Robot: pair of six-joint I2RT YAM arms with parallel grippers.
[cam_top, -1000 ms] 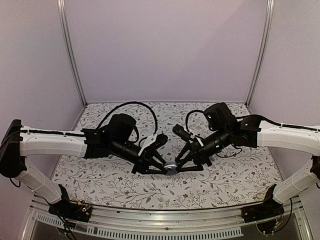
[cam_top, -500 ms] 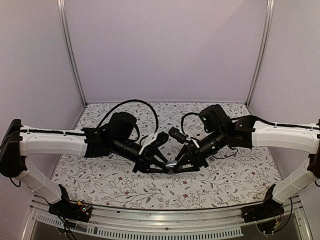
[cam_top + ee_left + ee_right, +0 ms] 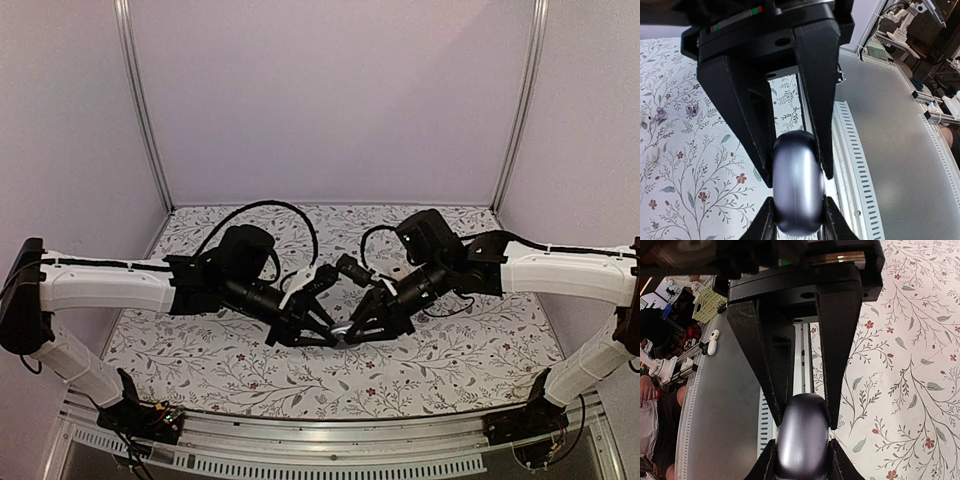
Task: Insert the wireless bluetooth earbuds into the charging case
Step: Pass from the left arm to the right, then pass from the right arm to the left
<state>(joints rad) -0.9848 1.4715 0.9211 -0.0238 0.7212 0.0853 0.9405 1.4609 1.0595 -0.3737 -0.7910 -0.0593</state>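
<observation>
Two robot arms meet nose to nose over the middle of a flower-printed table (image 3: 450, 360), sharing one silver-grey charging case (image 3: 797, 190) between them. The left gripper (image 3: 797, 172) is clamped on the case, its two black fingers pressing the rounded shell from either side. The right gripper (image 3: 802, 415) comes in from the opposite side, and its two fingers also sit tight against the same case, lid closed, held well above the cloth. In the left wrist view, two small white earbuds lie loose on the table well apart from the case, one earbud (image 3: 646, 118) at the picture's left edge and a second earbud (image 3: 654, 153) just below it. Two tiny greyish pieces beside them are too small to identify.
</observation>
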